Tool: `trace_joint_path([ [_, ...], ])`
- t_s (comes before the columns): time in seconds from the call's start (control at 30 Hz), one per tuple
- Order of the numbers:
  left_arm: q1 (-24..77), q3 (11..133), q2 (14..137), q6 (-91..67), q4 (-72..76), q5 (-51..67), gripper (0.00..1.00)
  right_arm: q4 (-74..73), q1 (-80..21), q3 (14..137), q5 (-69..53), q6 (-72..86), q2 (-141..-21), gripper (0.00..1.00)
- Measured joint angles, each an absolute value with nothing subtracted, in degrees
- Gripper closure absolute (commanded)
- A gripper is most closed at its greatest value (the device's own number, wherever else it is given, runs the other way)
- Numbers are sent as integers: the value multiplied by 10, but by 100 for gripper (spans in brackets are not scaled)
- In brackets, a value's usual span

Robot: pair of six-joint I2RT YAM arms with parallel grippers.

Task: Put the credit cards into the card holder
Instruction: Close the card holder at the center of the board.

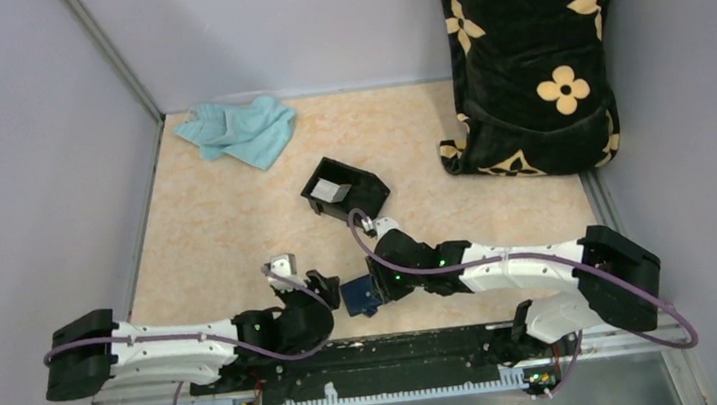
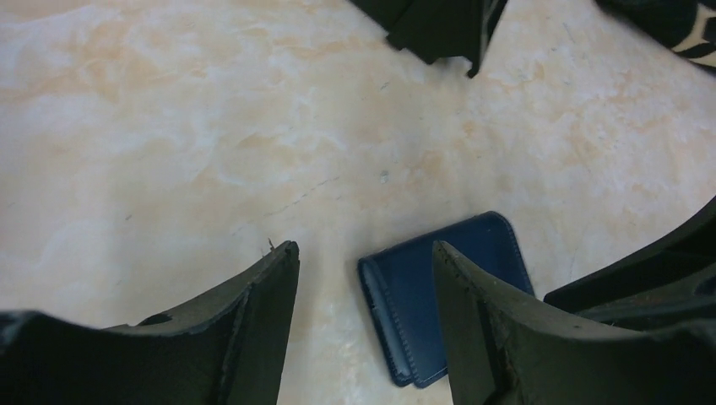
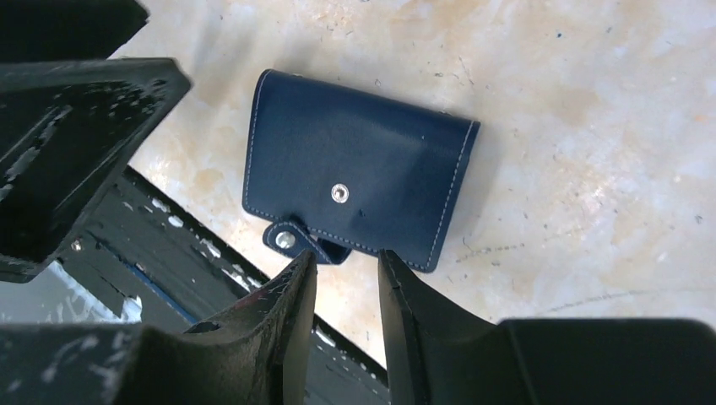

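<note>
- Left arm (image 1: 163, 346), at the left end of the base rail (image 1: 370, 354): smooth white shells between chunky black joint housings.
- Right arm (image 1: 532, 267), at the rail's other end: the same white-and-black build.
- A thin purple cable (image 1: 355, 231) runs along each arm, outward from the rail (one per arm).
- Small green lights (image 1: 398, 279) glow on the black housings farthest from the rail.
- Left gripper (image 2: 365, 246) and right gripper (image 3: 346, 253): matte black curved fingers, edges scuffed pale.

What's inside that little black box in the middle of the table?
A pale grey-white card lies inside the black box. Its walls and that card cover part of the floor, so any further cards cannot be seen.
</note>
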State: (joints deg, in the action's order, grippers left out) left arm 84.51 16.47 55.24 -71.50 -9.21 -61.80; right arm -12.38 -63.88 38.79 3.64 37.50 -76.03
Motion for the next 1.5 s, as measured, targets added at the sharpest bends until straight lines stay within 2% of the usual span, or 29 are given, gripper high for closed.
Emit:
trace_joint_path([
  [0.23,778,225,640,-528,43,-496,34,-167,-664,388,78,389,-728,67],
  [0.43,716,239,686,-452,102,-402,40,-175,-689,366,102,421,-722,79],
  [0.57,674,236,694,-424,122,-356,43,-173,-692,340,105,437,-723,83],
  [0.8,618,208,717,-398,164,-274,51,-131,-693,337,103,448,-772,89],
  [1.07,611,191,743,-394,181,-236,62,-85,-691,354,99,452,-817,93],
  [1.5,602,113,689,-455,236,-234,67,-76,-621,393,37,415,-861,93],
])
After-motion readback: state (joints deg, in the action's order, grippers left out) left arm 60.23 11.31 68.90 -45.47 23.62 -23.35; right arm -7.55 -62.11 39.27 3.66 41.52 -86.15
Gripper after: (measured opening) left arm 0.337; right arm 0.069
